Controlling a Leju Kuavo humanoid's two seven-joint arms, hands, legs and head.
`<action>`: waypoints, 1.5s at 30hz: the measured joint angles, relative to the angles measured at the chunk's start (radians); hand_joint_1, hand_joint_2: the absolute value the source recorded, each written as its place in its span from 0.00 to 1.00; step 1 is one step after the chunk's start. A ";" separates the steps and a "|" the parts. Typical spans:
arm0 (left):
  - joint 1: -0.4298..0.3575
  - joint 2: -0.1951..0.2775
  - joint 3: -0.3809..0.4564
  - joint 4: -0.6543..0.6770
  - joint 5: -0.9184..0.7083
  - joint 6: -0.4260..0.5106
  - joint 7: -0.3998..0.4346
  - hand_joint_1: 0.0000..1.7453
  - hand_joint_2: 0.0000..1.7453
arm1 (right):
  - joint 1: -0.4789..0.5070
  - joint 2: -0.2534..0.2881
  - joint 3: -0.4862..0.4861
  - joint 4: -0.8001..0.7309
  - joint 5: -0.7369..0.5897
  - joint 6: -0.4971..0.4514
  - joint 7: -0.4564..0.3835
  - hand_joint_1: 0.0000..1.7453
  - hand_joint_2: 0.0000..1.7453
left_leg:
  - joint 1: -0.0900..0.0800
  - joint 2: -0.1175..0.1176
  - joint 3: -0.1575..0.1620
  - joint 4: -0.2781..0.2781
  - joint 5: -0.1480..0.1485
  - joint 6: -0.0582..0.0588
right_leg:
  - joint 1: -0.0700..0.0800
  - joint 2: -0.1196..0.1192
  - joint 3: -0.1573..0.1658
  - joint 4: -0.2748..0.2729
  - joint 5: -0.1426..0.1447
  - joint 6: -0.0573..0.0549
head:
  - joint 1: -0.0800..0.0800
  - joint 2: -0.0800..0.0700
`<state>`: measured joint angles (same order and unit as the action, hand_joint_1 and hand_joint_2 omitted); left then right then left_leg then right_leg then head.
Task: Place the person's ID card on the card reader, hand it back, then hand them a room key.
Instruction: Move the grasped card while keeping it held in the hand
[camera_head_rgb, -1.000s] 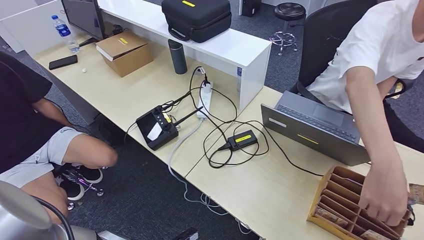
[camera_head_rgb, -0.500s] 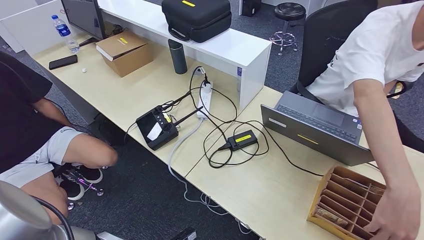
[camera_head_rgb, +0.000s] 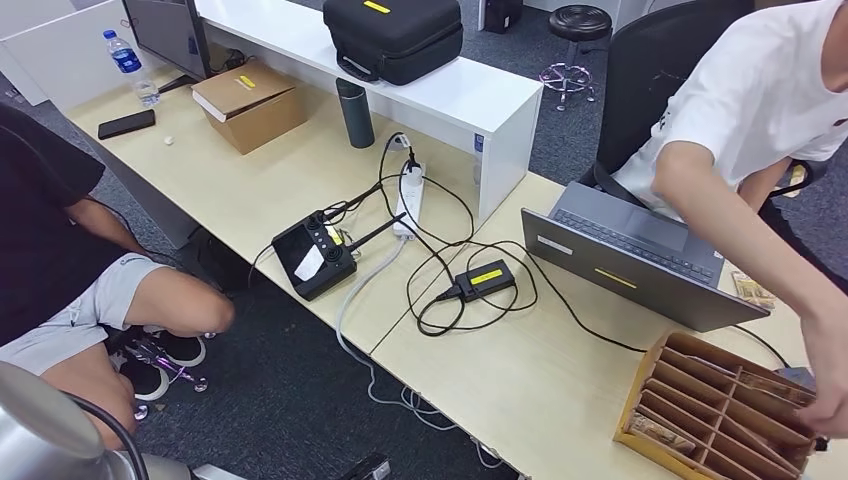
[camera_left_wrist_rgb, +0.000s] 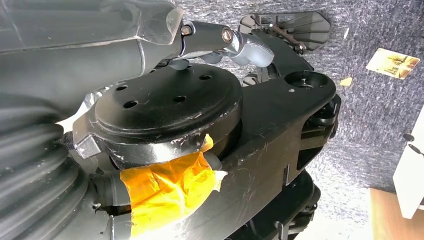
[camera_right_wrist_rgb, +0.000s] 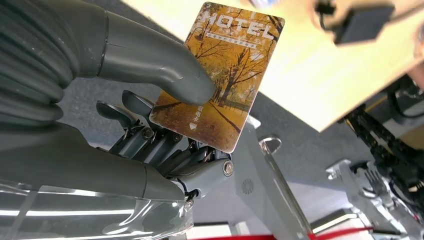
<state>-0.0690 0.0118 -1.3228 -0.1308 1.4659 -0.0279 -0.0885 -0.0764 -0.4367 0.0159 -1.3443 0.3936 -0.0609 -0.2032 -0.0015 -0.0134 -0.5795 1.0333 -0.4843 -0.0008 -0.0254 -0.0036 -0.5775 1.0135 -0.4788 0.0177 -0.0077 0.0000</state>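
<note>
On the light wooden desk, a cardboard organiser with slanted compartments is seen at the right, cards lying in its nearer slots, and a person's hand is placed at its far corner. The room key, an orange card printed HOTEL, is pinched by the right hand between the thick grey thumb and the darker fingers, off the desk's edge; how the left hand is set cannot be told. An open laptop, a black adapter with looped cables and a loose card are found near the organiser.
</note>
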 joint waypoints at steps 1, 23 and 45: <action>0.000 0.000 0.000 0.000 0.000 0.000 0.000 0.00 1.00 | 0.021 0.009 -0.003 -0.006 0.009 0.000 -0.004 1.00 1.00 | 0.000 0.000 0.000 0.000 0.000 0.000 | 0.000 0.000 0.000 0.000 0.000 0.000 | 0.000 0.000; -0.002 0.000 0.001 0.000 -0.009 0.000 0.015 0.00 1.00 | 0.066 0.147 0.005 0.064 0.098 -0.001 -0.018 1.00 1.00 | 0.000 0.001 0.000 0.000 0.000 0.000 | 0.000 0.001 0.000 0.000 0.000 0.000 | 0.000 0.000; -0.004 -0.002 0.001 0.000 -0.014 0.002 0.024 0.00 1.00 | -0.117 0.249 0.163 0.259 0.155 -0.048 -0.002 1.00 1.00 | 0.000 0.001 0.000 0.000 0.000 0.000 | 0.000 0.001 0.000 0.000 0.000 0.000 | 0.000 0.000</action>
<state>-0.0734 0.0099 -1.3222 -0.1308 1.4519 -0.0256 -0.0645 -0.1933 -0.1875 0.1785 -1.0853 0.5488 -0.1086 -0.2049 -0.0015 -0.0121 -0.5793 1.0332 -0.4840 -0.0011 -0.0256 -0.0021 -0.5778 1.0140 -0.4786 0.0175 -0.0078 0.0000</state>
